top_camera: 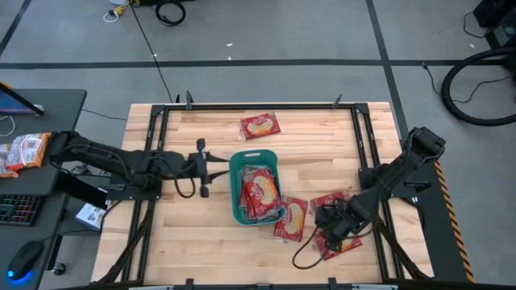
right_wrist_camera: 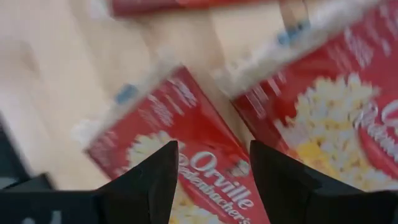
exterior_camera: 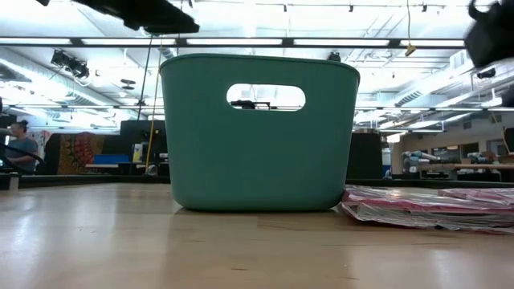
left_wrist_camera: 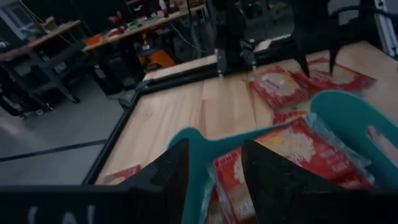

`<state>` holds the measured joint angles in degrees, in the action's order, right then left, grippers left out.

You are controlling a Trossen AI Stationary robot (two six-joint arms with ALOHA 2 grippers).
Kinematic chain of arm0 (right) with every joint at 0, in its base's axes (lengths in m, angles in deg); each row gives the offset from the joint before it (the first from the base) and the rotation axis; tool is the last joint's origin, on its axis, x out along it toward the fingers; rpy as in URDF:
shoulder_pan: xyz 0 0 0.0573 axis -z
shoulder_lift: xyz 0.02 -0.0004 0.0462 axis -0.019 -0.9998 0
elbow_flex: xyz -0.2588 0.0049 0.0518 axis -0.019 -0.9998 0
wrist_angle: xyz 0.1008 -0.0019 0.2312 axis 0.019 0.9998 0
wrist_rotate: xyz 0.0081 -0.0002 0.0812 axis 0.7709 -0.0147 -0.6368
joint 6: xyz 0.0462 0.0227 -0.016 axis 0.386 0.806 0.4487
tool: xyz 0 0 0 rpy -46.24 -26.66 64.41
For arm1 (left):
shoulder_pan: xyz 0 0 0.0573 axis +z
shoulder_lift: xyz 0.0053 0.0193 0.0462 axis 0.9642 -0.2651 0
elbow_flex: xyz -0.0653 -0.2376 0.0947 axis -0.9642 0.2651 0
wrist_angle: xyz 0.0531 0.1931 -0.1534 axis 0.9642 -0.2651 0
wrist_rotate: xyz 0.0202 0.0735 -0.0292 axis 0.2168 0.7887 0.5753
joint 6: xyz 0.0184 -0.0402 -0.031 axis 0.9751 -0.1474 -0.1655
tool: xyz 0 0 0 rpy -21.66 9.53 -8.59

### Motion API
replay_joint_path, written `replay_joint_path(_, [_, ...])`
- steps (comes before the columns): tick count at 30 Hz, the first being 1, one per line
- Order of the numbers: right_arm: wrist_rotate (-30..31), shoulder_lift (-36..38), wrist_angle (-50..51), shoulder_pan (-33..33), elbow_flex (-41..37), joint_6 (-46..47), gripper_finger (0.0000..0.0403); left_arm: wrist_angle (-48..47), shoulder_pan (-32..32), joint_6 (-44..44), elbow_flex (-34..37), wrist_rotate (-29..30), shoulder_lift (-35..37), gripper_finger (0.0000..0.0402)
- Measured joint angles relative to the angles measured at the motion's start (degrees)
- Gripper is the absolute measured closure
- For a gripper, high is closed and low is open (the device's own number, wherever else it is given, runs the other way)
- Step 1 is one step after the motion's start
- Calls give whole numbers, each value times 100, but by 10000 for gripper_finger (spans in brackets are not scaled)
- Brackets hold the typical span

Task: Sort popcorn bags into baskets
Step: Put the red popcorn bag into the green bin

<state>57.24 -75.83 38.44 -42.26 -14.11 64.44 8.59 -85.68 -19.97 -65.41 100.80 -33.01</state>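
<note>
The teal bin (top_camera: pixel 253 157) sits at the centre of the high view, and my first worry is there. My left end effector (top_camera: pixel 203 168) is parked right at the bin's left rim, fingers spread with the rim wall between them in the left wrist view and nothing held. If I pull that arm back carelessly, I judge it could catch the rim and drag or tip the light plastic bin, spilling the bags already stacked inside (top_camera: pixel 260 192).

Next, the loose bags in the lower right of the high view. Several overlap: one leans against the bin's lower right corner (top_camera: pixel 292 218), another lies just right of it (top_camera: pixel 327 200), and one is under my right arm (top_camera: pixel 343 244). My right end effector (top_camera: pixel 329 227) hangs low over these with its fingers (right_wrist_camera: pixel 149 186) apart and empty, a bag (right_wrist_camera: pixel 186 134) directly between them. The packets are flat and glossy, so I expect the fingers may slide off, or pinch two overlapping bags at once.

One bag (top_camera: pixel 260 126) lies alone on the tabletop (top_camera: pixel 185 234) in the upper middle, well apart from the rest.

Each packet is a red rectangle with a cream popcorn label and pale crimped ends.
</note>
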Motion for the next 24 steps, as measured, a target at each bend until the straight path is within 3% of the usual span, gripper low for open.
replay_joint_path(4, [4, -225, 67, -214, -102, 199, 199, -35, 0, 2, 6, 2, 133, 251])
replay_joint_path(11, [109, -866, 195, -219, -44, -451, 199, -31, 0, 7, 4, 0, 138, 251])
replay_joint_path(18, [1544, -650, 1097, 98, -107, -1212, 199, -33, 0, 9, 4, 0, 136, 251])
replay_joint_path(24, [2218, -475, 1976, 642, -104, -1604, 199, -47, 0, 9, 4, 0, 136, 251])
